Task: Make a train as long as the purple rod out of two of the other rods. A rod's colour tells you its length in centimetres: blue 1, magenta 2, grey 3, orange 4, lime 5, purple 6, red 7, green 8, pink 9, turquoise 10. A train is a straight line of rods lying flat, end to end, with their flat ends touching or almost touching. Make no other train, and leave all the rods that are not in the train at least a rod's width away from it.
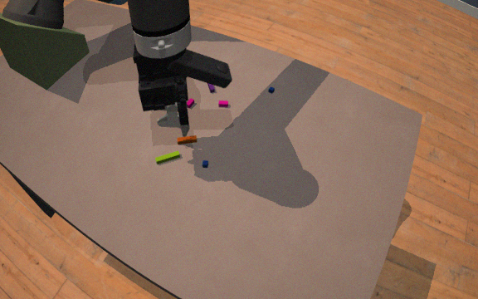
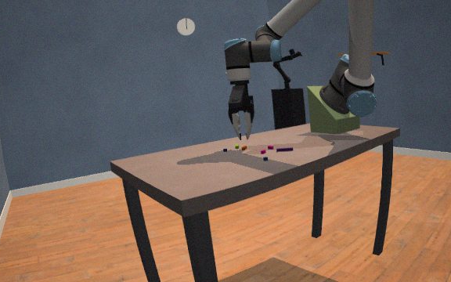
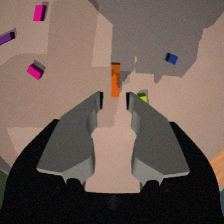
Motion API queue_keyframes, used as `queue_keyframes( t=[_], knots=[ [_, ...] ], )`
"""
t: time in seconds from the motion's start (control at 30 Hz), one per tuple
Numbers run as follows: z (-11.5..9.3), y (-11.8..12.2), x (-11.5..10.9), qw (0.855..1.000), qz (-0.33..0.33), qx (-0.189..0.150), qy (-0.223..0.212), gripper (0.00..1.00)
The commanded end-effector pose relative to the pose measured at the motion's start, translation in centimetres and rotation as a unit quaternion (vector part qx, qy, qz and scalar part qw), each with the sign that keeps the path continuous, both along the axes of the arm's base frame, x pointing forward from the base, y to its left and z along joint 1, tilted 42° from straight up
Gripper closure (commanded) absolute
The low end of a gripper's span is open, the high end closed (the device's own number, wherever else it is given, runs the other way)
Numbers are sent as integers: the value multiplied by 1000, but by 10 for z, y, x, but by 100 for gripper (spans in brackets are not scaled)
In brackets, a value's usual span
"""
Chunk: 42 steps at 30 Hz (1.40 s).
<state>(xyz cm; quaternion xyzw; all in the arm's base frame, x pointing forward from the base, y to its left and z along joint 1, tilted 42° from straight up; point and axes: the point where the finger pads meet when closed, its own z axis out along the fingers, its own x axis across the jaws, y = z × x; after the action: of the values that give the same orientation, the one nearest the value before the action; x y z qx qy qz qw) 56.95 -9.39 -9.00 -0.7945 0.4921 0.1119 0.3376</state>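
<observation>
My gripper (image 1: 183, 122) hangs above the table with its fingers a little apart and nothing between them. It also shows in the side view (image 2: 243, 137) and in the wrist view (image 3: 114, 100). The orange rod (image 1: 187, 139) lies flat just ahead of the fingertips, in line with the gap in the wrist view (image 3: 115, 80). The lime rod (image 1: 168, 157) lies beside it, partly hidden by the right finger in the wrist view (image 3: 142, 97). The purple rod (image 1: 211, 87) lies further back, partly hidden by the arm. Two magenta rods (image 1: 190, 102) (image 1: 223, 103) lie near it.
Two blue cubes lie apart, one (image 1: 205, 164) near the orange rod and one (image 1: 271, 90) at the far right. The arm's green wedge base (image 1: 36, 46) stands at the table's back left corner. The arm casts a wide shadow across the middle.
</observation>
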Motion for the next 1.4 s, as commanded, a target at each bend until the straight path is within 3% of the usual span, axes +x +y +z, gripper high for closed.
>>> queue_keyframes(
  t=[0.0, 1.37],
  knots=[
    [-7, 7, 1, 1000, 0, 1, 0, 86],
    [-13, 12, 3, 1000, 0, -1, -1, 86]
  ],
)
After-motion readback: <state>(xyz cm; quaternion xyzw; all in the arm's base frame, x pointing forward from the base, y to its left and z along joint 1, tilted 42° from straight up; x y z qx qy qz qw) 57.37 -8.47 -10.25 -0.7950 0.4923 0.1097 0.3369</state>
